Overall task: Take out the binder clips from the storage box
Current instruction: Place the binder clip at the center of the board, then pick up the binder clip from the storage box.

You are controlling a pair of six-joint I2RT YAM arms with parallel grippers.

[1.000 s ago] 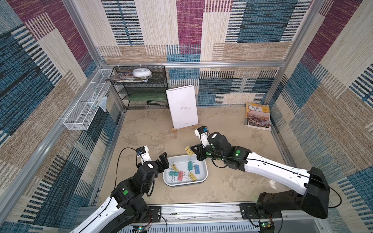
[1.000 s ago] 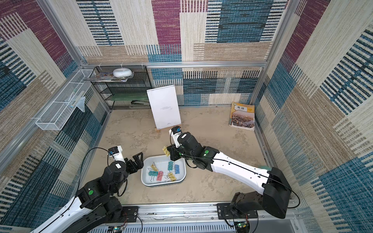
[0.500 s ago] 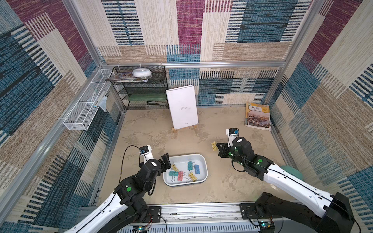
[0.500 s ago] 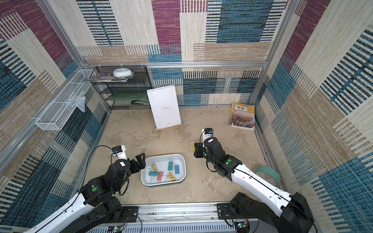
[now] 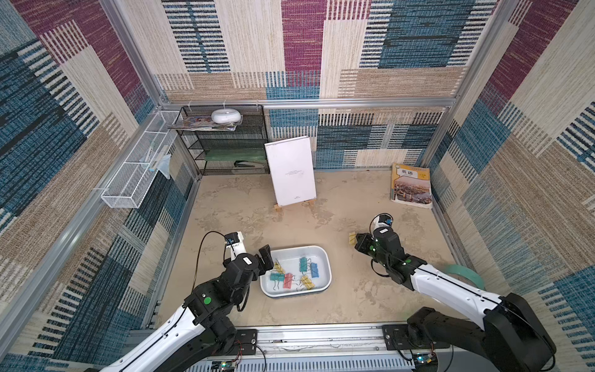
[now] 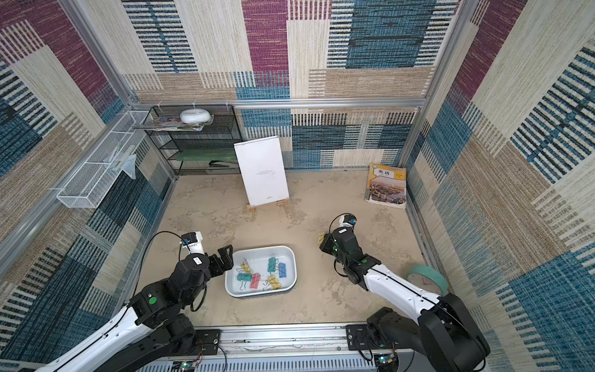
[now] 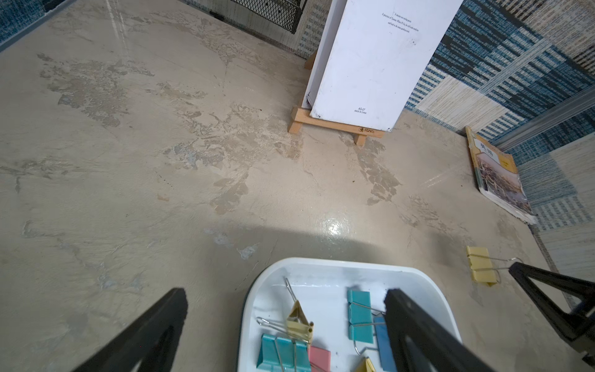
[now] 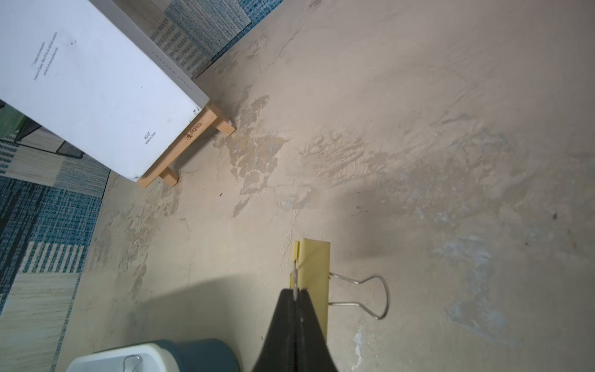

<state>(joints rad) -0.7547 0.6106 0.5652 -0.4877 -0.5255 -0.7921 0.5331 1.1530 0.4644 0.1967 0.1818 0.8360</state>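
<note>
The white storage box (image 5: 299, 248) (image 6: 264, 248) lies on the floor near the front and holds several binder clips (image 5: 303, 262) (image 7: 360, 315) in teal, blue, pink and yellow. My left gripper (image 5: 268, 257) (image 7: 286, 293) is open at the box's left rim, with one finger (image 7: 154, 328) over the floor and the other (image 7: 415, 325) over the box's inside. To the right of the box, my right gripper (image 5: 358, 241) (image 8: 294, 291) is shut on one wire handle of a yellow binder clip (image 5: 352, 239) (image 8: 314, 267) (image 7: 481, 265), low over the floor.
A white board on a wooden easel (image 5: 291, 170) stands at the back middle. A book (image 5: 412, 186) lies at the back right. A black mesh rack (image 5: 231, 145) and a white wire basket (image 5: 135, 174) are at the back left. A teal-rimmed round thing (image 6: 426, 281) lies behind my right arm.
My right arm has carried the yellow clip from the box's far edge out to the right, well away from it. My left gripper has edged a little closer to the box's left rim.
</note>
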